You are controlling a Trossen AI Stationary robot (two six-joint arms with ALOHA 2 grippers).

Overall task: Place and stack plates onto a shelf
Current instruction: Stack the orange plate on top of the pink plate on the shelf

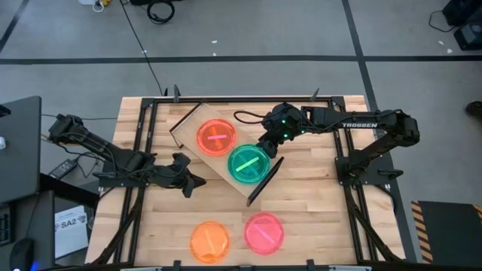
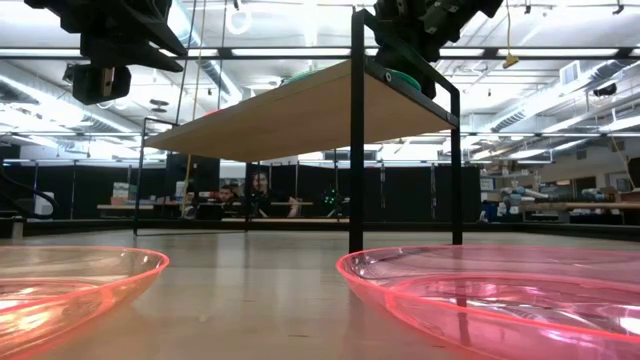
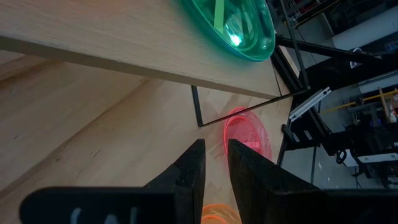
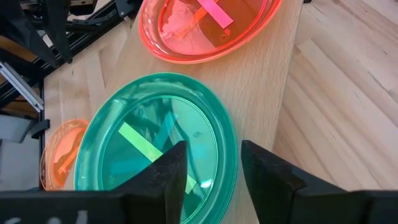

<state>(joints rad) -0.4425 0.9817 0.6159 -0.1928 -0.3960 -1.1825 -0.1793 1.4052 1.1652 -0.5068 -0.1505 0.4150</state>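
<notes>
Toward the 6 o'clock edge of the slatted table (image 1: pixel 316 203), seen from above: an orange plate (image 1: pixel 209 241) at about 7 o'clock and a pink plate (image 1: pixel 264 232) just beside it at about 5 o'clock, both flat on the wood, close together but not overlapping, well apart from either arm.

Farther in, at about 9 o'clock of the table's middle: the left gripper (image 1: pixel 194 183), high over bare wood, pointing toward 3 o'clock at the near side of the shelf (image 1: pixel 192 124). Fingers (image 3: pixel 189 171) drawn to a narrow slit in the left wrist view, holding nothing, touching no plate. Beyond the tips in that view: the shelf's top and side edge and one thin dark leg, with the pink plate past it on the table.

At the table's middle: the shelf, a raised light-wood board set on a diagonal from 11 o'clock down to 5 o'clock, with a dark panel at its 5 o'clock end. On the board, a green plate (image 1: pixel 249 163) at that end and a red-orange plate (image 1: pixel 217 137) toward 11 o'clock of it, side by side, rims close, neither stacked on the other.

Farthest back, reaching in from 3 o'clock: the right gripper (image 1: pixel 269 147) over the green plate's 1 o'clock rim. Fingers (image 4: pixel 168 171) part open in the right wrist view, one over the green plate, the other over bare board just beyond its rim, gripping nothing.
</notes>
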